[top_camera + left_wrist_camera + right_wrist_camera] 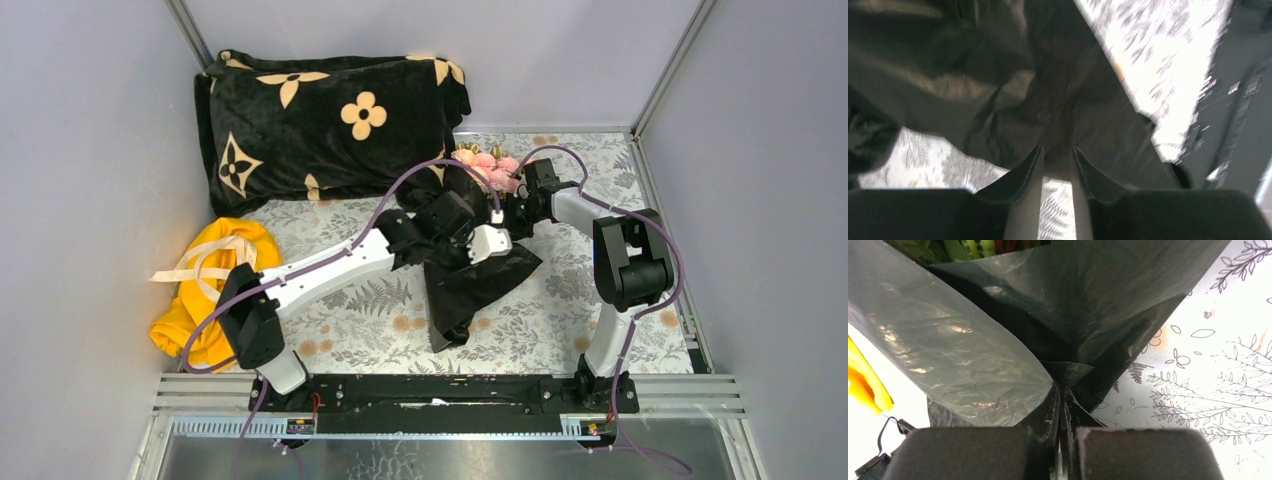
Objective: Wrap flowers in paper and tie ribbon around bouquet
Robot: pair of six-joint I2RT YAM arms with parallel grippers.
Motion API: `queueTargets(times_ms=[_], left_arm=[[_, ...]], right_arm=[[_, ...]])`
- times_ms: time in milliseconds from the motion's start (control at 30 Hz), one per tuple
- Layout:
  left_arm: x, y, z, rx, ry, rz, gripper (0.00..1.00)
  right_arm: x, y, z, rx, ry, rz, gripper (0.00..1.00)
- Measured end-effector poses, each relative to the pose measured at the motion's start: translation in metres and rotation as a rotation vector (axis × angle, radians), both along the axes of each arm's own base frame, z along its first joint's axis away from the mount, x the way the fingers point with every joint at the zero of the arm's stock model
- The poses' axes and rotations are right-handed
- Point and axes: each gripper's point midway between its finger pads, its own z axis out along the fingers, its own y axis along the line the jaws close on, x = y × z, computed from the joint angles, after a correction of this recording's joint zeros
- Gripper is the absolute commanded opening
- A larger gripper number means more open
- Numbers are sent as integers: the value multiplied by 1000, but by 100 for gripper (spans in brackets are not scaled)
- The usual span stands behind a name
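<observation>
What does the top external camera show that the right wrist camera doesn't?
Only the top external view: the pink heads of the flowers, the ribbon lying on the yellow cloth, the black blanket and both arms. Only the right wrist view: the right end effector shut on a fold of the paper, seen close up, with green stems just above. Both: the paper, the yellow cloth and the printed table cover.

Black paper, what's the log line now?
right gripper shut on crinkly black paper | left gripper nearly shut | cream ribbon on yellow cloth
</observation>
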Motion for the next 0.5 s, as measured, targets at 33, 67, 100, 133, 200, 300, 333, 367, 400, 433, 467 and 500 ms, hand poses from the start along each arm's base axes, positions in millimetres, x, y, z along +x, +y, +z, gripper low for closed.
queueTargets(times_ms=[33,67,100,133,200,300,333,367,400,433,467,500], left_arm=[[1,9,-7,21,-14,11,29],[1,18,-21,59,-20,22,30],[1,26,-38,102,-13,34,31],[-1,33,-56,147,2,41,34],[-10,43,-93,238,39,34,38],[-29,41,-123,306,37,-8,48],[-37,36,-126,307,19,-31,50],[-43,30,-126,301,0,-56,51],[-49,23,-126,288,-23,-81,52],[-54,18,-126,278,-47,-105,53],[-61,13,-127,268,-70,-130,54],[-65,12,-129,268,-83,-146,55]], right_arm=[[1,0,0,0,-1,0,0],[2,0,0,0,-2,0,0],[3,0,0,-2,-3,-1,0],[3,0,0,-5,-5,-3,0],[5,0,0,-6,-10,-5,0],[6,-1,0,-10,-12,-11,0],[6,-1,-1,-11,-12,-14,0],[6,-1,-1,-11,-11,-16,0],[7,-2,-1,-14,-12,-18,0],[7,-2,-1,-17,-13,-20,0],[7,-3,-1,-20,-13,-21,0],[7,-3,-2,-24,-12,-25,0]])
